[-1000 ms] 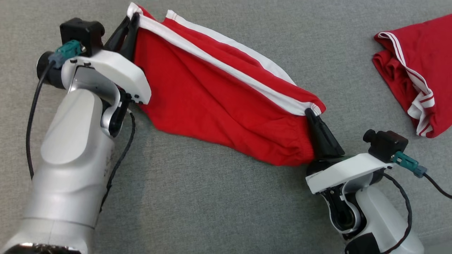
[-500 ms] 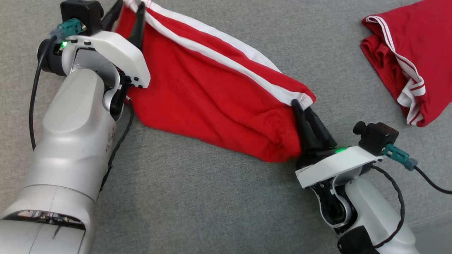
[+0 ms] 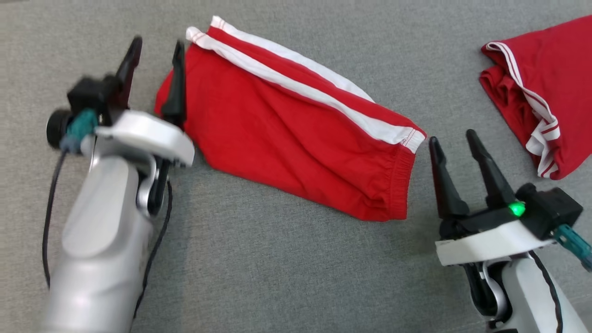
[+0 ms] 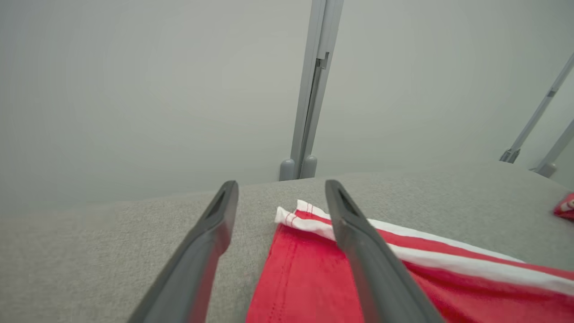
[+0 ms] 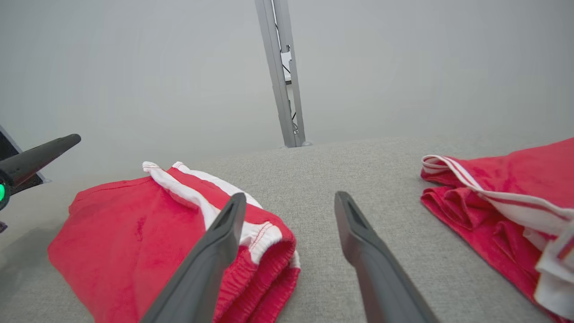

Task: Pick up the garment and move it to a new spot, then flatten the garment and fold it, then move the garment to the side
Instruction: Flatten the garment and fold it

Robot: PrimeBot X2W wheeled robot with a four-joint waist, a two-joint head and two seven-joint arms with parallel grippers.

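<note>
Fingers first, head view: my left fingers (image 3: 176,83) are spread wide and gripping nothing at the left end of the red garment (image 3: 296,138). One of them overlaps its edge, but I can't tell if it's touching. My right fingers (image 3: 445,185) are spread and empty too, just beside the elastic end on the right and clear of it. The garment lies folded in a long strip across the middle of the grey bench (image 3: 277,268).

Left wrist view: the white-striped corner sits low between the open fingers.

Right wrist view: the bunched elastic end shows behind my left finger and reaches into the gap between the open fingers, several layers stacked.

Handling guess: it's light and floppy with zero stiffness, and it'll probably drag on that fabric top. I'd pinch both ends through every layer at the thicker elastic hem, or the fold falls apart.

Count: two red pieces (mine, plus a crumpled second garment (image 3: 545,92) far right), two arms, four fingers.
</note>
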